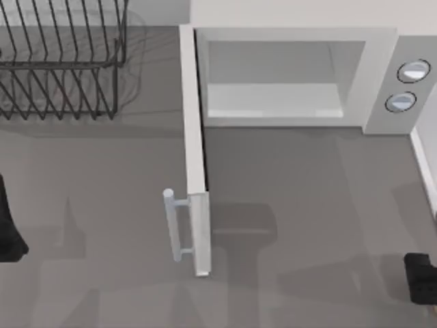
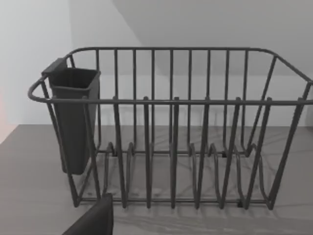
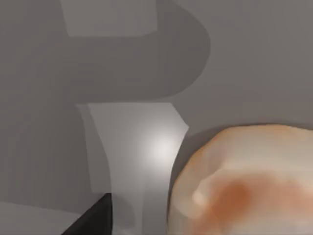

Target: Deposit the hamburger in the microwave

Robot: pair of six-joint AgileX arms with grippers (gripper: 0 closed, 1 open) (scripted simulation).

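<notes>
Your microwave (image 1: pixel 293 75) stands at the far side of the worktop (image 1: pixel 307 205), right of centre in the top view. Its door (image 1: pixel 194 150) is swung fully open toward the near edge, hinged at the cavity's left side, with the pale bar handle (image 1: pixel 174 225) on its left face. The cavity (image 1: pixel 273 82) shows a bare floor and bare walls. Two round grey knobs (image 1: pixel 408 85) sit one above the other on the panel to the right of the cavity.

The dark wire dish rack (image 1: pixel 61 61) stands at the far left of the worktop, well apart from the microwave. In the left wrist view its slots hold nothing, and a dark cup-shaped holder (image 2: pixel 73 117) hangs on one end wall.

Your left gripper (image 1: pixel 8 232) is at the left edge of the top view; whether its fingers are apart or together cannot be told. Your right gripper (image 1: pixel 420 277) is at the near right edge. The hamburger (image 3: pixel 244 181) lies close under the right wrist camera, above the worktop; you cannot tell whether the fingers clamp it.
</notes>
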